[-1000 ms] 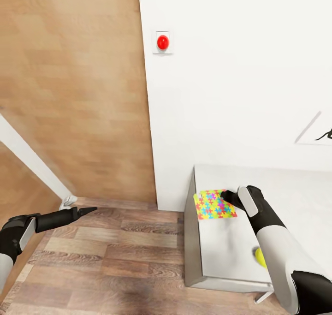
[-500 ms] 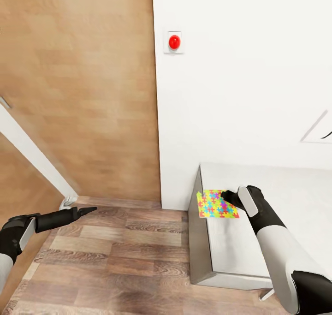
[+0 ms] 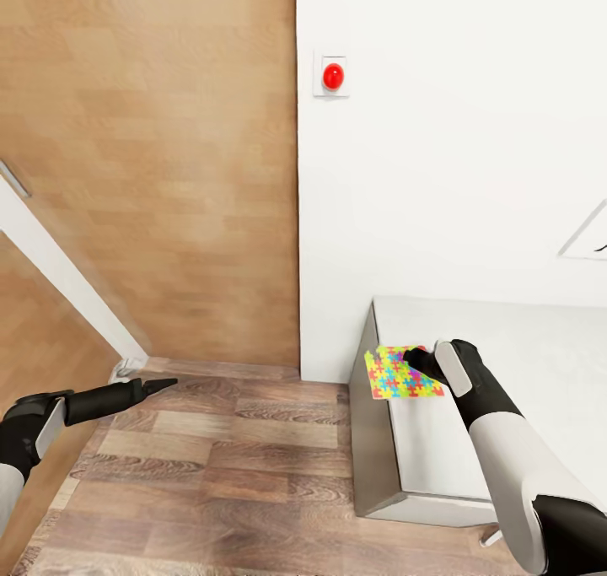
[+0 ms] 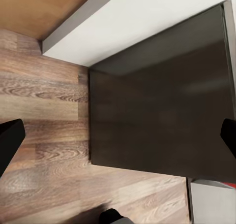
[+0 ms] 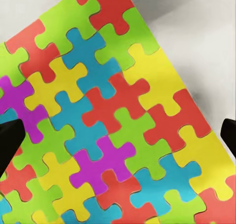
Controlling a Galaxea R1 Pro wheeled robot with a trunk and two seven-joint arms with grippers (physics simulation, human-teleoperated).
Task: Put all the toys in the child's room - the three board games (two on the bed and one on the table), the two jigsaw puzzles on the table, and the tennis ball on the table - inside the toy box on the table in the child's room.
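Observation:
A square jigsaw puzzle (image 3: 394, 379) box with a bright interlocking pattern lies at the left end of the pale table (image 3: 523, 348), one corner poking past the table's edge. My right gripper (image 3: 415, 357) rests at the box's far right corner. In the right wrist view the puzzle (image 5: 118, 101) spreads across the picture, and the right gripper (image 5: 118, 138) is open with its dark fingertips (image 5: 9, 140) wide apart over the box. My left gripper (image 3: 165, 383) hangs low over the wood floor, well left of the table, and is open (image 4: 118, 138). The toy box, board games and tennis ball are out of view.
A wooden door (image 3: 169, 180) stands open at the left, beside a white wall with a red button (image 3: 333, 76). A poster corner (image 3: 590, 239) shows at the right edge. Wood-plank floor (image 3: 236, 458) lies left of the table. A dark grey panel (image 4: 162, 96) stands below the left gripper.
The camera has swung, shifting wall, door and table rightward and hiding the tennis ball behind my right arm. The puzzle has slid with my right gripper toward the table's left edge.

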